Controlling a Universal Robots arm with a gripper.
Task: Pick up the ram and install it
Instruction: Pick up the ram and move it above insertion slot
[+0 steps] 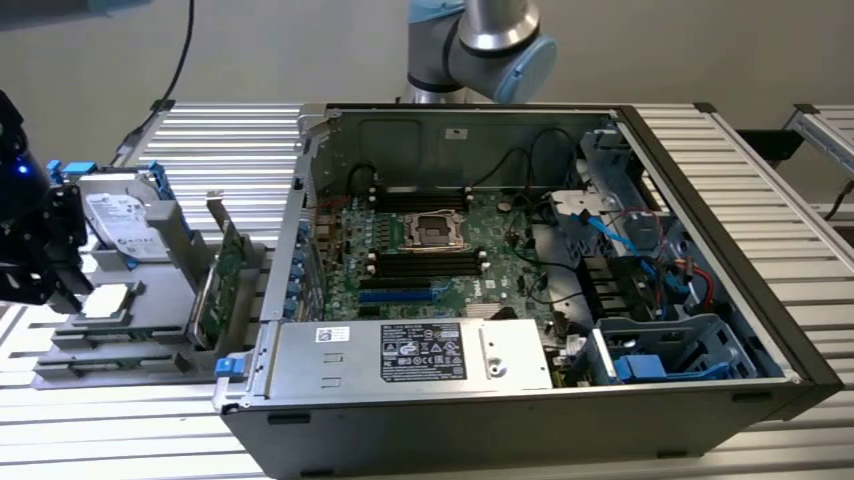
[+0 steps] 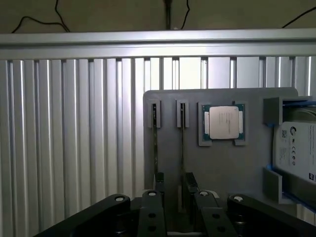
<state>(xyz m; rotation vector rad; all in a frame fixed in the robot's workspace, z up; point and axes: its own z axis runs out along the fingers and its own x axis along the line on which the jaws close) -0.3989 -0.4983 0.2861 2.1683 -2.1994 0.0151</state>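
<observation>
Since the ram (image 2: pixel 181 148) stands on edge in its slot of the grey rack (image 2: pixel 222 168), set back from the desk's (image 2: pixel 74 148) railed edge, I hold the tool (image 2: pixel 174 181) open astride it, jaws facing its flat sides.

Grey arm (image 1: pixel 487 25), blue caps (image 1: pixel 538 62), blk gripper (image 2: pixel 175 202)

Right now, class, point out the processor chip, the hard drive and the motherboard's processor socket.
processor chip (image 2: pixel 223 122), wrist view, centre of its metal lid.
hard drive (image 2: pixel 297 148), wrist view, on its white label.
processor socket (image 1: pixel 434 228), exterior view, middle of its dark centre.
</observation>
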